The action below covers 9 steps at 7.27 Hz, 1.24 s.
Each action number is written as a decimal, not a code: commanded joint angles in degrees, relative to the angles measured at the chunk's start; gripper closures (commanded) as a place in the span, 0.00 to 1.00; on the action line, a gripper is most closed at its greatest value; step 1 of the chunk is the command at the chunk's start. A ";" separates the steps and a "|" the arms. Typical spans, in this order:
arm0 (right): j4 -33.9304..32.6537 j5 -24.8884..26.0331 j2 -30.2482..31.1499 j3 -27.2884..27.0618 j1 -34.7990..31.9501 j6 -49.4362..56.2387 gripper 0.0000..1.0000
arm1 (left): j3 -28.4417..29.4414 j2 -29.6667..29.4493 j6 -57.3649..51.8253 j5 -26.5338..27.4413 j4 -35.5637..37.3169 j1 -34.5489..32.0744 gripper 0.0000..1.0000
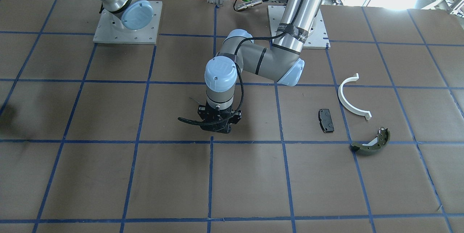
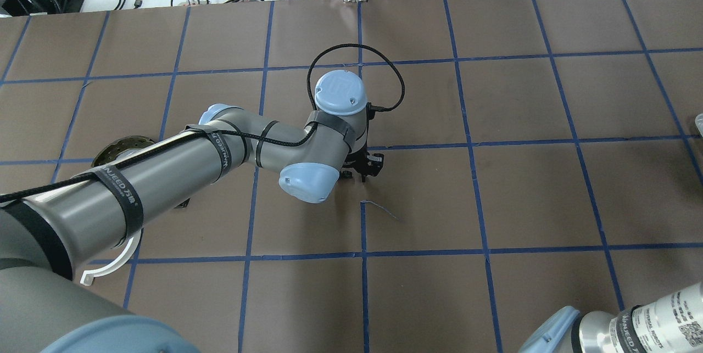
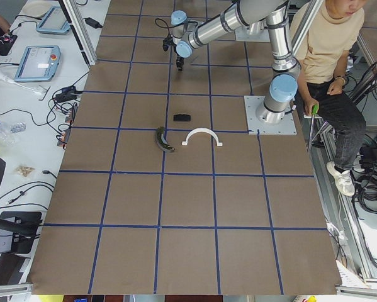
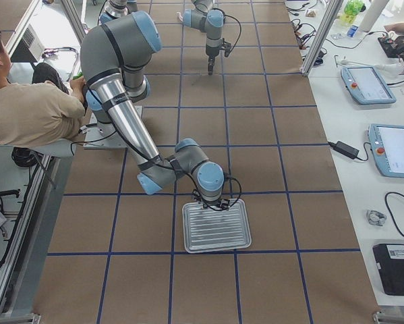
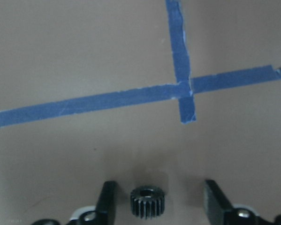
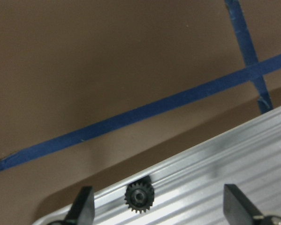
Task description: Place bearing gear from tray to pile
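A small, dark, toothed gear [image 6: 139, 198] with a round bore lies flat at the rim of the ribbed metal tray [image 4: 218, 236]. It sits untouched between the wide-apart fingers of the right gripper [image 6: 157, 188]. A second gear [image 5: 147, 201] rests on the brown table [image 1: 246, 182] near a blue tape crossing [image 5: 185, 89], and the left gripper [image 5: 159, 183] is spread clear around it. Well apart lie one white half-ring [image 1: 351, 99], one black pad [image 1: 326, 120] and one green brake shoe [image 1: 371, 142]. From overhead these are largely hidden by the left arm [image 2: 165, 172].
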<state>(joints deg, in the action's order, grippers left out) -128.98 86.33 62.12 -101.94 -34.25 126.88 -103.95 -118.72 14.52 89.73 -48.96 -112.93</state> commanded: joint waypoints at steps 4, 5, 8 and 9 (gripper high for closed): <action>-2.42 2.52 1.08 -0.80 0.24 5.83 0.23 | 4.17 1.99 1.04 -0.44 -1.04 2.17 1.00; -2.59 4.27 1.08 -0.89 0.24 8.10 0.26 | 7.59 3.04 0.52 -0.26 -7.75 4.97 1.00; -2.07 4.02 0.99 -1.07 0.24 8.39 0.35 | 9.12 7.08 -11.59 0.09 -16.60 17.09 1.00; -1.80 3.59 0.73 -1.24 0.24 7.52 0.40 | 8.16 8.14 -13.88 1.74 -18.52 20.78 1.00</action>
<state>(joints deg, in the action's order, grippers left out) -131.10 90.31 63.03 -103.04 -34.01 135.03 -95.06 -111.98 4.15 90.14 -65.16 -96.62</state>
